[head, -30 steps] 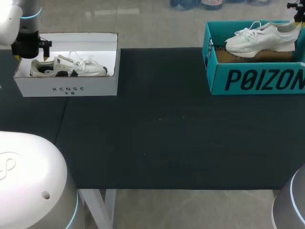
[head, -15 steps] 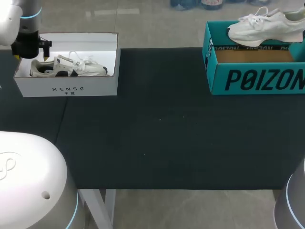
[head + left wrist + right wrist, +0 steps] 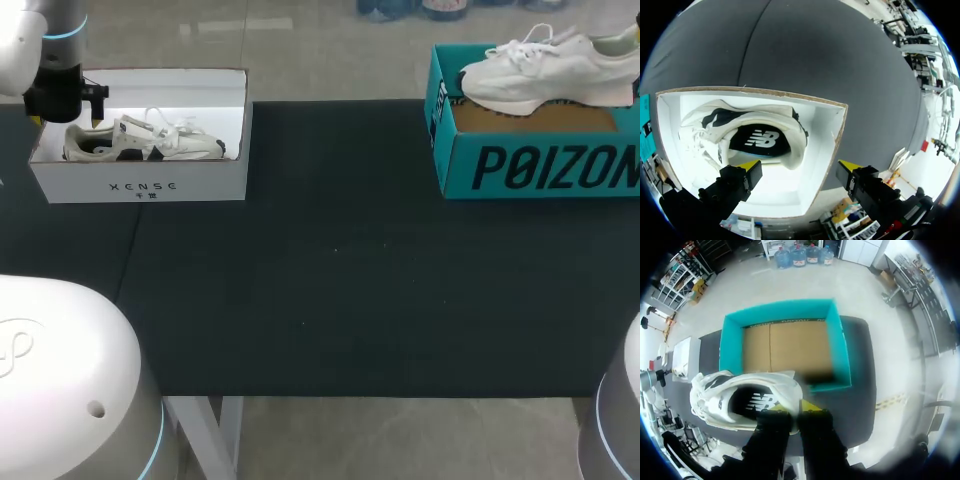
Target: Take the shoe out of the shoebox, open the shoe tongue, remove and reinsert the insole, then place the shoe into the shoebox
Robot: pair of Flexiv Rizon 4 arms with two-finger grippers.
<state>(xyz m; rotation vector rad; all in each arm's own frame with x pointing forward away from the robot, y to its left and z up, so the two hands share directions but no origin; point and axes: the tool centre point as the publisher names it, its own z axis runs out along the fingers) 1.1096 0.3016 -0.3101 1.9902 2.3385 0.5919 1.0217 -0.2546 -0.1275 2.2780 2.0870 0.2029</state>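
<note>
Head view: surface (image 3: 330, 250) carries the teal box (image 3: 540, 165) at far right and the white box (image 3: 140, 185) at far left. Shoe (image 3: 540, 75) hangs above the teal box, clear of its floor. Right claw (image 3: 790, 412) is closed on the heel collar, judged a lift-out grip that leaves the tongue free. Left claw (image 3: 800, 165) hovers wide open and empty over the second shoe (image 3: 755, 135) in the white box. Against half a second ago, the shoe sits further left and slightly lower; left arm unmoved.

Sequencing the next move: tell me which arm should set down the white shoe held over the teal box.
Right. The right gripper is shut on the heel of the white shoe, above the teal shoebox. The left gripper hangs open over a second shoe in the white box across the table.
</note>
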